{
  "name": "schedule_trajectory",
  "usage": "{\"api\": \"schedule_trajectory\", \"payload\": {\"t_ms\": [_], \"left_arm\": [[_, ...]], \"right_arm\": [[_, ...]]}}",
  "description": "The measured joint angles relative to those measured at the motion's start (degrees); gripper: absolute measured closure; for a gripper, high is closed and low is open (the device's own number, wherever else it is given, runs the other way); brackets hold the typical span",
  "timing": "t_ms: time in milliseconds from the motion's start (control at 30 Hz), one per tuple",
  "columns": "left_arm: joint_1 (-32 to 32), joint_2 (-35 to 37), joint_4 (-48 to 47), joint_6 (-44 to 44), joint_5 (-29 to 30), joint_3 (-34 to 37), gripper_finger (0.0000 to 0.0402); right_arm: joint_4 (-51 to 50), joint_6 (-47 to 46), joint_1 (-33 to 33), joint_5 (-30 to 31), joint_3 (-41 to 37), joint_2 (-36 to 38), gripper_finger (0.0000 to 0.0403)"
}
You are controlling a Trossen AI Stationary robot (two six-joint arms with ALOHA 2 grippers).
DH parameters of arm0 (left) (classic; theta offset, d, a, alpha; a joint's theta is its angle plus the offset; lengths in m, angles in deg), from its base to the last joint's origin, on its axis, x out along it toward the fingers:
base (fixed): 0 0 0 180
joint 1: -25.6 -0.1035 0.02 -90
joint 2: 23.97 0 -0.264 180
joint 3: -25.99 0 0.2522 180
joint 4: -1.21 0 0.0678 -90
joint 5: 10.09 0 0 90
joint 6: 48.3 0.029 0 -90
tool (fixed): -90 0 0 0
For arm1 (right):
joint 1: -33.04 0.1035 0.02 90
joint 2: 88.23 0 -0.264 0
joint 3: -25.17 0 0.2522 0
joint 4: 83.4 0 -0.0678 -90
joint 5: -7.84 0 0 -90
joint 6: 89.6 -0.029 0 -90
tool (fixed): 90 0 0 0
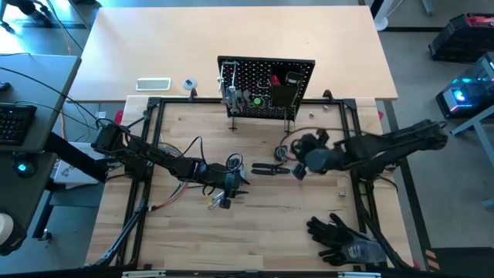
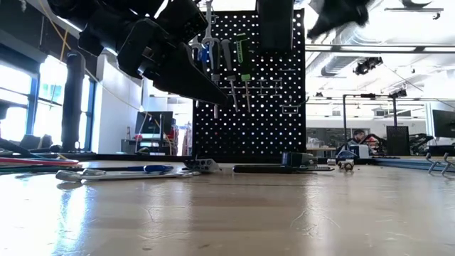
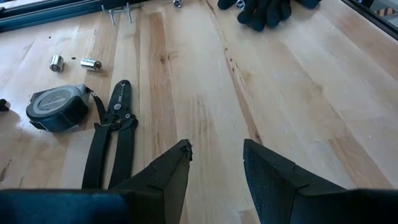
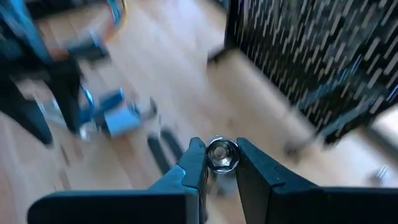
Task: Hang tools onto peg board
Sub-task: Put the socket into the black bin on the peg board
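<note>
The black peg board [image 1: 266, 86] stands upright at the table's far side, with several tools hanging on its front [image 2: 234, 64] and a black bin [image 1: 287, 89]. Black pliers [image 3: 112, 143] lie flat on the wood next to a grey tape measure [image 3: 56, 107]. My right gripper [image 4: 221, 146] is raised above the table in front of the board and is shut on a small silver socket [image 4: 222, 155]. Near the table's middle, my left gripper [image 3: 216, 148] hangs open over bare wood, just short of the pliers [image 1: 270, 168], with nothing between its fingers. My right gripper pinches the small silver socket [image 4: 222, 163] between its two fingers, at their free ends. The socket's open hex end faces the wrist camera. It is lifted clear of the table.
Two loose silver sockets [image 3: 91, 63] lie beyond the tape measure. Black gloves [image 1: 343, 235] rest at the near right. A wrench [image 2: 121, 174], a blue-handled driver [image 2: 156, 168] and coloured wires [image 1: 166, 199] lie near the left arm. A dark metal frame [image 1: 147, 154] borders the work area.
</note>
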Motion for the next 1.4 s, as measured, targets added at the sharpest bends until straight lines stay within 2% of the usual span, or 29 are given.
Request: {"api": "schedule_trajectory", "payload": {"t_ms": [300,533,667,867,1067,1233,1400], "left_arm": [[0.0,0.0,0.0,0.0,0.0,0.0,0.0260],[0.0,0.0,0.0,0.0,0.1,0.0,0.0260],[-0.1,0.0,0.0,0.0,0.1,0.0,0.0260],[-0.1,0.0,0.0,-0.6,0.1,0.0,0.0260],[-0.1,0.0,-0.3,-1.2,0.1,0.0,0.0260],[-0.1,0.0,-0.7,-1.1,0.1,0.0,0.0260],[-0.4,0.0,-0.7,-0.5,0.1,0.0,0.0260]], "right_arm": [[2.1,23.8,-4.5,1.6,21.1,0.0,0.0352],[8.0,36.5,-10.4,-2.4,32.0,-0.1,0.0352],[10.9,40.1,-17.2,-9.8,37.2,-1.7,0.0352],[8.2,40.5,-29.8,-22.1,47.6,-8.3,0.0352],[-2.0,36.3,-40.7,-35.5,59.7,-17.0,0.0352],[-13.0,34.8,-46.9,-42.7,69.2,-22.5,0.0352],[-15.6,33.5,-51.3,-52.0,67.3,-23.5,0.0352]]}}
